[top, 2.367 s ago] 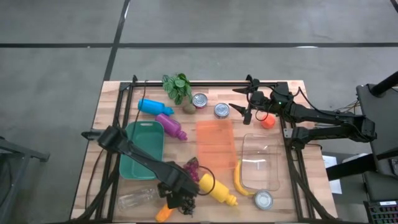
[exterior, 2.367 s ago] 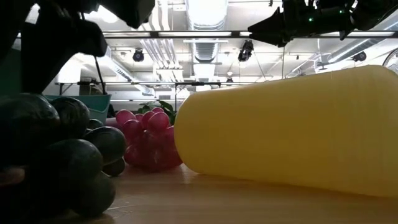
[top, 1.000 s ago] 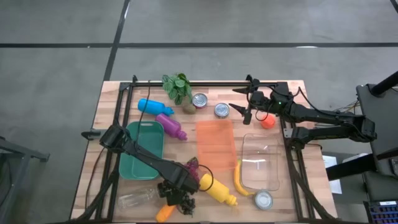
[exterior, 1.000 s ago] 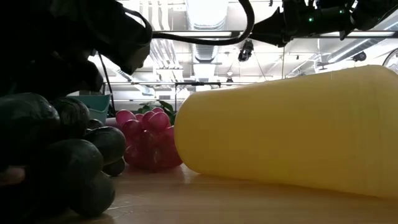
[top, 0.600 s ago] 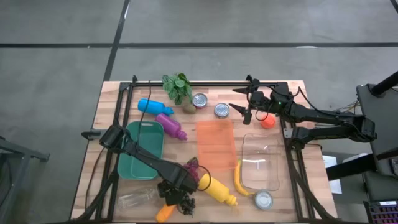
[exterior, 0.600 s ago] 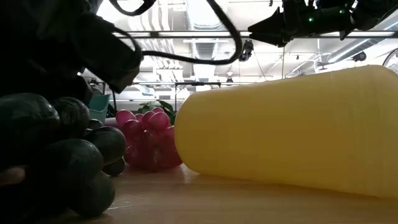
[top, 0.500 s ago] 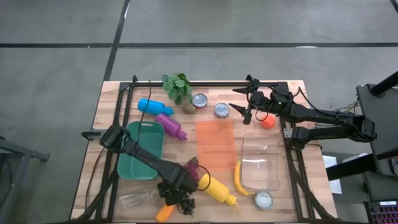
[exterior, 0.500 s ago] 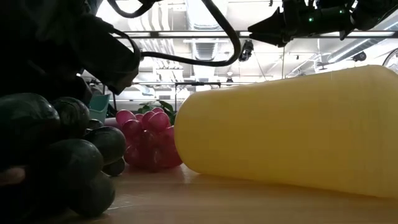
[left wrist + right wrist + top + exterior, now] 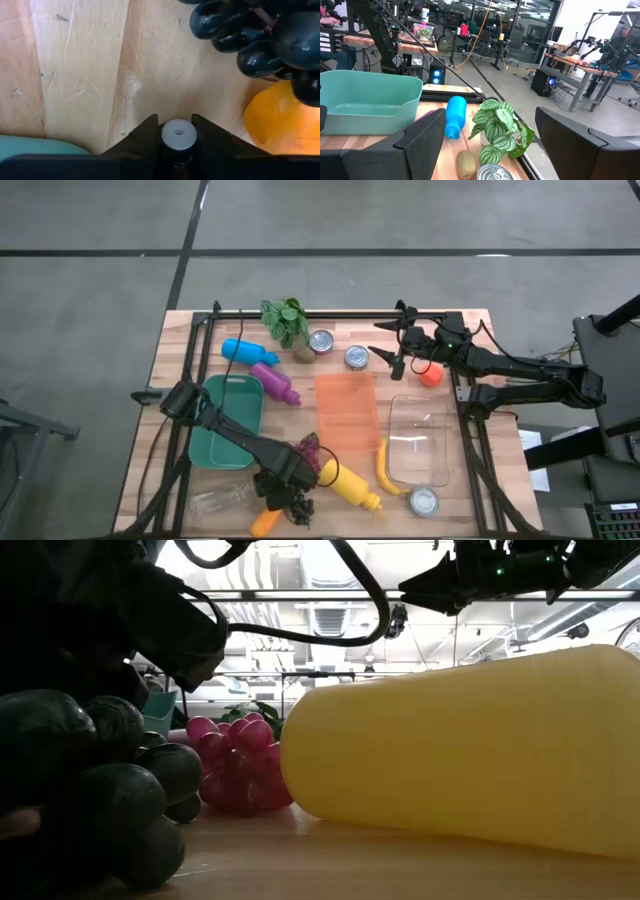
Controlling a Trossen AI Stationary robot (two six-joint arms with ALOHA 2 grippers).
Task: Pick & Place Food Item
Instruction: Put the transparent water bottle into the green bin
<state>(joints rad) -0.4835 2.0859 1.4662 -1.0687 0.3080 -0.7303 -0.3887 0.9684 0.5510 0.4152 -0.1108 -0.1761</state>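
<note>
Left gripper low at the near edge of the table, between the clear bottle and the yellow squeeze bottle. From its wrist camera I see both fingers drawn in against a white cap, one on each side, pinching it. I take the cap for the clear bottle's, but cannot confirm that.

Dark grapes lie on the wood just ahead of the left gripper, not held. Elongated orange item touches the bunch on one side. Red grapes sit just behind, against the yellow bottle's wide end. Corner of the green tray is close by.

Banana lies along the clear container's left wall.

Right gripper hangs at the back of the table beside the two cans, fingers spread wide, nothing between them.
</note>
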